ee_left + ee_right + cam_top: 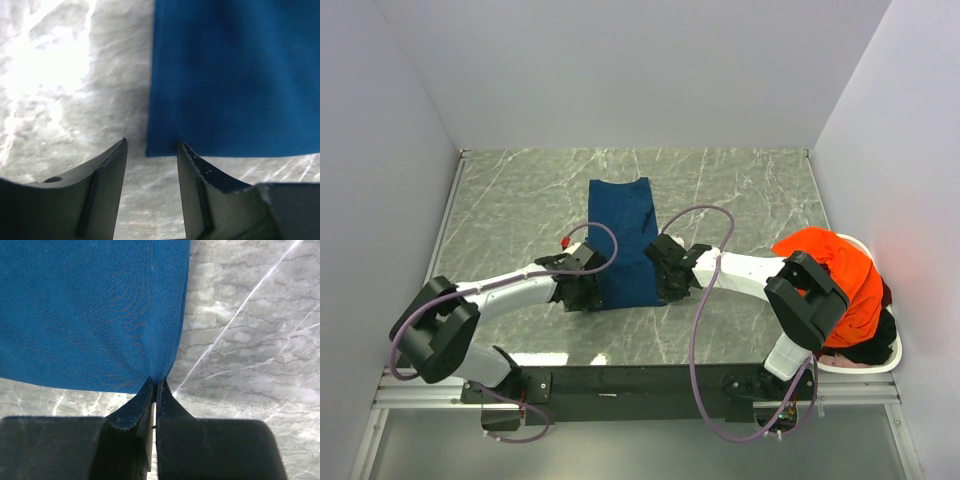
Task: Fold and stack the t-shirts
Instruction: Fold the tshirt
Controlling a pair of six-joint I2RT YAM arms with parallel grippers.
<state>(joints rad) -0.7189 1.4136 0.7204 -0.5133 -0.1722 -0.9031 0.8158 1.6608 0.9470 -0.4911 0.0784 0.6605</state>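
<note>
A navy blue t-shirt (623, 240), folded into a long strip, lies flat in the middle of the table. Its near left corner (160, 145) sits just at the tips of my left gripper (151, 145), whose jaws stand apart; the right finger (192, 170) touches the shirt's near edge. My right gripper (156, 382) is shut on the shirt's near right corner (165, 365), and the cloth puckers toward the tips. From above, the left gripper (592, 293) and right gripper (665, 283) flank the strip's near end. An orange t-shirt (840, 275) lies heaped at the right.
A white basket (885, 362) stands at the near right corner under the orange t-shirt, with dark cloth (875, 340) in it. The marble table (520, 200) is walled on the left, back and right. Purple cables (705, 300) loop over both arms.
</note>
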